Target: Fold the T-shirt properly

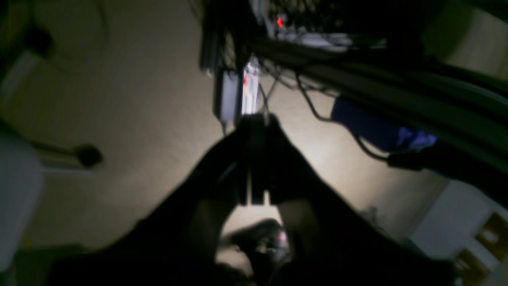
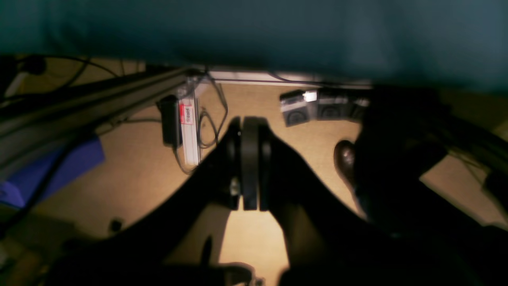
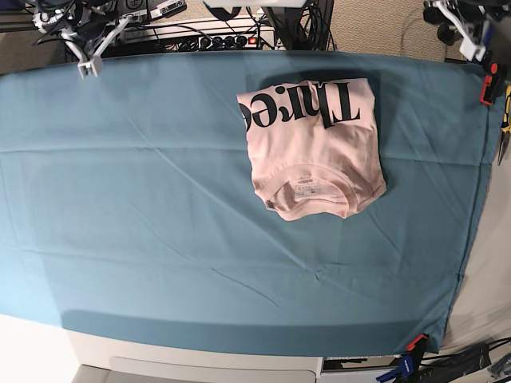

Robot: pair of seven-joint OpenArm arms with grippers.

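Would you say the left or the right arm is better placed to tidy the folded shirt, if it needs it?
Probably the left. The T-shirt lies folded right of centre in the base view, that arm's side. Neither arm shows over the tablecloth; the left gripper and right gripper, both shut, face the floor.

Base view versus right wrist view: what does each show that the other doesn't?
Only the base view shows the T-shirt, folded into a compact rectangle with black lettering along its far edge and the collar label facing up, lying on the teal tablecloth. Both grippers appear there.

Only the right wrist view shows the right gripper up close, jaws shut on nothing, hanging over the tan floor with cables and a power strip.

Both share the teal tablecloth, a blurred band at the top of the wrist view.
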